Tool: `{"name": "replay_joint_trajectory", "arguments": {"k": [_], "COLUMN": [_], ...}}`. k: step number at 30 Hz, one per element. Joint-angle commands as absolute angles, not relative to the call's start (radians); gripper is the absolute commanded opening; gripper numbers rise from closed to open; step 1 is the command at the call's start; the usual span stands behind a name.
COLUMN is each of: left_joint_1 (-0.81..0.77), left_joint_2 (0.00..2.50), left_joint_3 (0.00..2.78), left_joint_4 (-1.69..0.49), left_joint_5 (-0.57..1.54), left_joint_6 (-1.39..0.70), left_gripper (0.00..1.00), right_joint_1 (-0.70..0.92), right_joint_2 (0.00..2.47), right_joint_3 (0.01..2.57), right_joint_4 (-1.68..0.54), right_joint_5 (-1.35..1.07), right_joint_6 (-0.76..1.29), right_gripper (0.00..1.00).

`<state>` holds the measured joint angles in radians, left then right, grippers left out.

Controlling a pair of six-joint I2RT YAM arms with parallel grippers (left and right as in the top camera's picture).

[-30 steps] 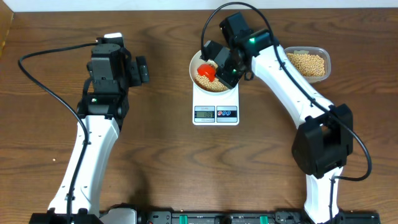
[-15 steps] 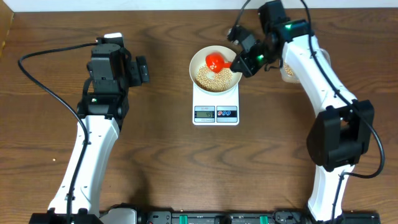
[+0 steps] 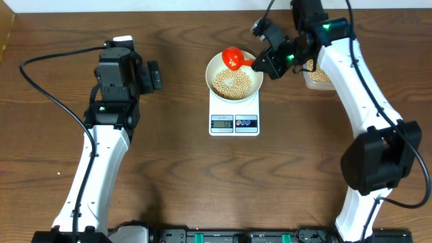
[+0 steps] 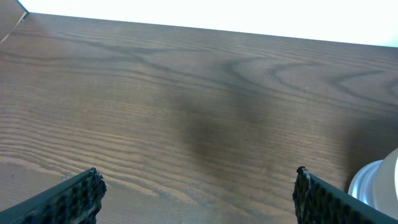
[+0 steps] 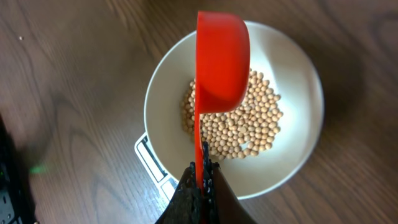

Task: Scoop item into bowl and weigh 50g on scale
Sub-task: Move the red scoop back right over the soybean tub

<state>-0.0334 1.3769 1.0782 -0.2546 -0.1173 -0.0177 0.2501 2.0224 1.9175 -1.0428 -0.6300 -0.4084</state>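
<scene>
Change: red scoop [image 3: 231, 57] has risen off the beans [image 3: 235, 84] to the bowl [image 3: 210, 76] far rim, tipped, empty | Right gripper [image 3: 262, 63] clamped on its handle; left gripper [image 3: 155, 76] wide open, empty | Beans in bowl on scale [image 3: 234, 129] | Display unreadable; load looks delivered.
</scene>
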Motion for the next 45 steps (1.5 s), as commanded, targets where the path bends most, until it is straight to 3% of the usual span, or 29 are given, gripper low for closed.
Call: {"name": "replay_joint_trajectory", "arguments": {"k": [1, 15, 45], "left_joint_1": [-0.029, -0.029, -0.029], "left_joint_2": [1.382, 1.382, 1.382], "left_joint_3": [1.084, 1.084, 1.084], "left_joint_4": [-0.254, -0.254, -0.254], "left_joint_5": [-0.115, -0.116, -0.116], "left_joint_6": [0.000, 0.000, 0.000], "left_gripper": [0.98, 0.99, 0.99], "right_joint_1": [0.233, 0.155, -0.403], "right_joint_2": [1.983, 1.913, 1.822], "right_joint_3": [1.920, 1.922, 1.920], "right_joint_4": [-1.044, -1.047, -1.284], "right_joint_5": [-0.654, -0.682, -0.694], "right_joint_6": [-0.396, -0.351, -0.396], "right_gripper": [0.01, 0.01, 0.01]}}
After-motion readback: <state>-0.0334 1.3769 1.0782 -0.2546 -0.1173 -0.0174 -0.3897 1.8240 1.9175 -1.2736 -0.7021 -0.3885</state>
